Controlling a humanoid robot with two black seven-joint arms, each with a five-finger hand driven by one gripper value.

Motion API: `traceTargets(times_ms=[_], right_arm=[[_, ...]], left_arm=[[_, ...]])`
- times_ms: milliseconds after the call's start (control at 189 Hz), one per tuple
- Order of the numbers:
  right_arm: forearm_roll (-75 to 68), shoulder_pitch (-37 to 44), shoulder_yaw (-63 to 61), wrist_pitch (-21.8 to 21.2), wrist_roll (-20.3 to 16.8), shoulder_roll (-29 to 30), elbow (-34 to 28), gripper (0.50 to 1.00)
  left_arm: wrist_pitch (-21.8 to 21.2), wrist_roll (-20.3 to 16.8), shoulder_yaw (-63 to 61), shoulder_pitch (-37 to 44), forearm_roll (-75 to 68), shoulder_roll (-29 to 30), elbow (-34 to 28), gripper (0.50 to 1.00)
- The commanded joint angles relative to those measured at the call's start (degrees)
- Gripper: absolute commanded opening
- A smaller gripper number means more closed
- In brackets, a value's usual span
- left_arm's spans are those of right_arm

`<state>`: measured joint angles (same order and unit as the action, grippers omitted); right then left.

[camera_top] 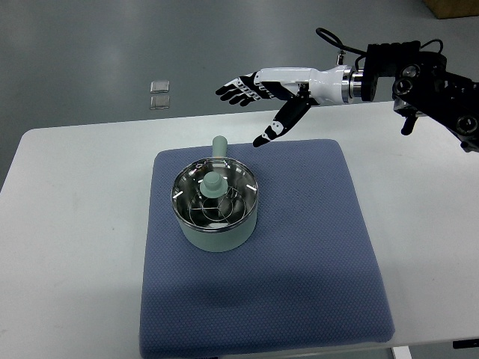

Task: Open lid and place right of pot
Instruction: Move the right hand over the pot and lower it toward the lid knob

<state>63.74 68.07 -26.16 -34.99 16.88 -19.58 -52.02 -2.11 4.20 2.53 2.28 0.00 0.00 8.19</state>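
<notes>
A pale green pot (215,235) stands on the left half of a blue mat (299,262). Its glass lid (215,196) with a pale green knob (213,184) sits closed on it, and the pot's handle (219,146) points toward the far side. My right hand (258,101) hovers above the table's far edge, up and to the right of the pot, its white and black fingers (238,88) spread and holding nothing. Its thumb (278,127) points down toward the mat's far edge. The left arm does not show.
The mat lies on a white table (67,224). The right part of the mat beside the pot is bare. Two small square plates (159,93) are set in the grey floor beyond the table.
</notes>
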Motion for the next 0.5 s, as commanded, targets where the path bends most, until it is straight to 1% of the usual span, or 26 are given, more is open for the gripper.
traceTargets(times_ms=[0,74,175,254,307,312,344,492], right_arm=[[4.99,2.33,0.32,-0.01,0.52,0.33,-2.47,0.930],[7.98,3.30,0.32,-0.01,0.52,0.50,-3.70,0.930],[11.32,4.97,0.85,-0.01,0.52,0.85,-3.79,0.930],[13.78,6.38,3.04,-0.01,0.52,2.96,-3.79,0.930],[13.78,6.38,3.04,-0.01,0.52,2.96,-3.79,0.930],[15.69,7.33,5.13,-0.01,0.52,4.27,-3.79,0.930],[17.03,7.78,6.64,-0.01,0.52,4.90,-3.79,0.930],[20.11,8.14,9.90,-0.01,0.26,7.80,-3.79,0.928]], left_arm=[[0.00,0.02,0.02,0.00,0.00,0.00,-0.01,1.000],[0.00,0.02,0.02,0.00,0.00,0.00,-0.01,1.000],[0.00,0.02,-0.07,0.00,0.00,0.00,-0.01,1.000],[0.00,0.02,-0.07,0.00,0.00,0.00,-0.01,1.000],[0.00,0.02,-0.07,0.00,0.00,0.00,-0.01,1.000],[0.00,0.02,-0.07,0.00,0.00,0.00,-0.01,1.000],[0.00,0.02,0.01,0.00,0.00,0.00,-0.01,1.000],[0.00,0.02,0.02,0.00,0.00,0.00,-0.01,1.000]])
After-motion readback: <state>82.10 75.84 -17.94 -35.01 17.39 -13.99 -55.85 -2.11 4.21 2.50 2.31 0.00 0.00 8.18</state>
